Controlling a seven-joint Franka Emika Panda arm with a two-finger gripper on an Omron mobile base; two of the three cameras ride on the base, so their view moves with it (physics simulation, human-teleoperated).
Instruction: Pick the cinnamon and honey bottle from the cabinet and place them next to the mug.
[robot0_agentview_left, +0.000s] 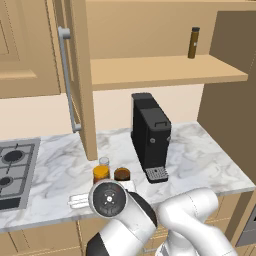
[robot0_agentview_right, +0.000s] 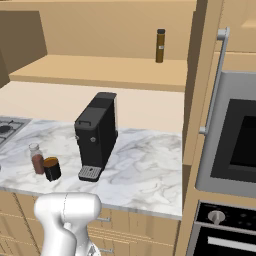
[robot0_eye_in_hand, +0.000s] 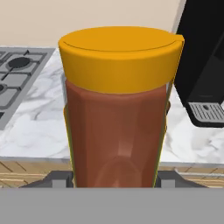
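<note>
A white Franka arm is reaching over a marble counter in a rendered kitchen, its gripper closed to a narrow gap around the honey bottle, which is standing upright between the jaws with its yellow-orange cap uppermost, as the hand view is showing at close range; at far left, a grey gas hob is lying set into the counter; just to its right, the tall door of the cabinet is standing open with its long grey bar handle facing the hob; in the left base view the cinnamon is standing on the counter just behind the honey bottle's cap, and the mug is sitting just beside them to the right, all three grouped close together in front of the arm's round wrist; further right, a tall black coffee machine is standing on the counter with its drip tray toward the front edge; above it, on the cabinet's shelf, a thin dark bottle with a dark cap is standing alone; in the right base view the cinnamon and the mug are appearing side by side left of the coffee machine, and a built-in oven is occupying the far right.
</note>
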